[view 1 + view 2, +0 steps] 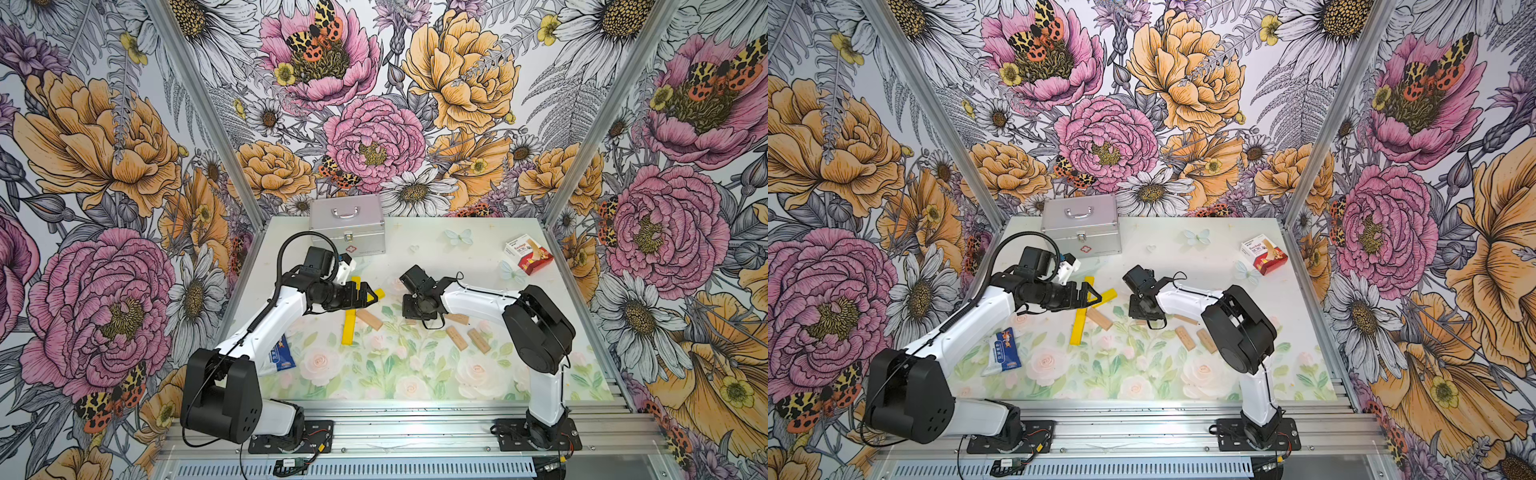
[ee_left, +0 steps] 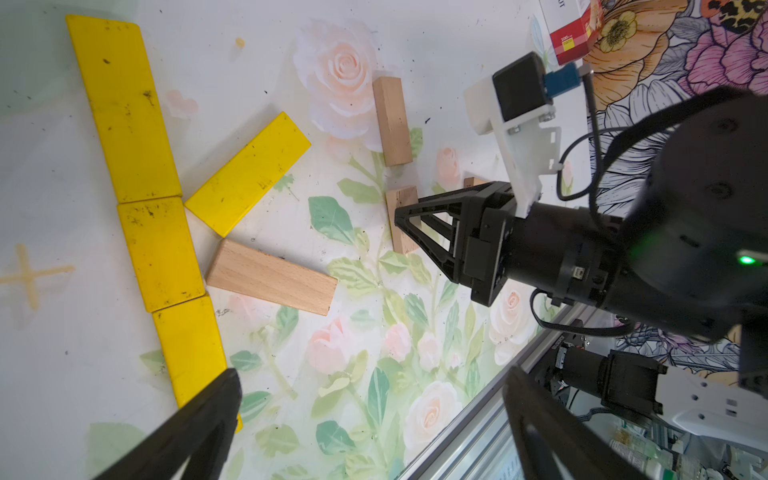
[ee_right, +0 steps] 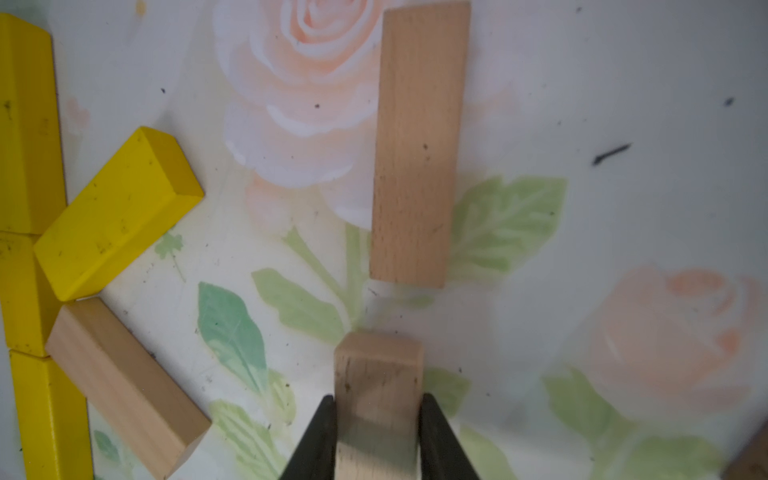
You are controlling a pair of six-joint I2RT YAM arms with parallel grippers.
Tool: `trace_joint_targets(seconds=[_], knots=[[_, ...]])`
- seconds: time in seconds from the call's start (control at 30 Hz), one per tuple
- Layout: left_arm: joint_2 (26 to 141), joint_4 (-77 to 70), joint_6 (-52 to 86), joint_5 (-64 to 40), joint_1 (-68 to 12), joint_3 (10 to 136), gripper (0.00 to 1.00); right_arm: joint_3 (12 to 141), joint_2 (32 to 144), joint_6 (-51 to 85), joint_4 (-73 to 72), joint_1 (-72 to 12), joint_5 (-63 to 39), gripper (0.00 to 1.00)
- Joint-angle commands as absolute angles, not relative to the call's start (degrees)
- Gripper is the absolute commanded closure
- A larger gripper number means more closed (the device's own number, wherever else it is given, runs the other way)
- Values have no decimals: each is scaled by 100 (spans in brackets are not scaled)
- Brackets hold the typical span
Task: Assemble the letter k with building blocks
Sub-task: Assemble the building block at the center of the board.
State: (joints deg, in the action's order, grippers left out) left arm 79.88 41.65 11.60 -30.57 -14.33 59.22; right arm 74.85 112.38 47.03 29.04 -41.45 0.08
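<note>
Far left: a blue-white sachet (image 1: 282,353) is seen lying flat beside the left arm, well apart from the build and taking no part in it. A silver case (image 1: 347,224) is set at the back edge, lid shut.

Left gripper (image 1: 369,292): the jaws are spread fully apart and nothing is held. It hangs over the yellow-stemmed K (image 2: 187,232), apparently kept clear so that the finished figure is not knocked.

That K is read as complete. The yellow stem (image 2: 160,253) is made of three bars laid end to end. A yellow arm (image 2: 247,174) and a pale wood arm (image 2: 272,276) are angled off the middle bar, their inner ends meeting the stem close together.

Right of centre: the right gripper (image 3: 376,405) is clamped on the held pale block (image 3: 378,365), gripped across its narrow sides. The block is pointed in line with a laid pale block (image 3: 417,145), with a small gap left between their ends. This is judged to be the stem of a second, all-wood K being extended. Whether the held block rests on the table (image 1: 436,374) cannot be told.

Further right: loose pale blocks (image 1: 454,337) are scattered near the right arm, presumably stock for the remaining stem piece and arms.

Far right: a red-and-white carton (image 1: 528,253) is left at the rear, unused.
</note>
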Motion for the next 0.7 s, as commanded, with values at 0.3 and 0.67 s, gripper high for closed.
trace_joint_targets(seconds=[0.3,0.67], knots=[[8095,4052,1142,-3246,-1362,5924,1,7452,11389,4696,2750,-4017,-61,88],[8110,4052,1142,-3261,-1330,5932,1,7488,11478,4676,2756,-3999,-132,89]])
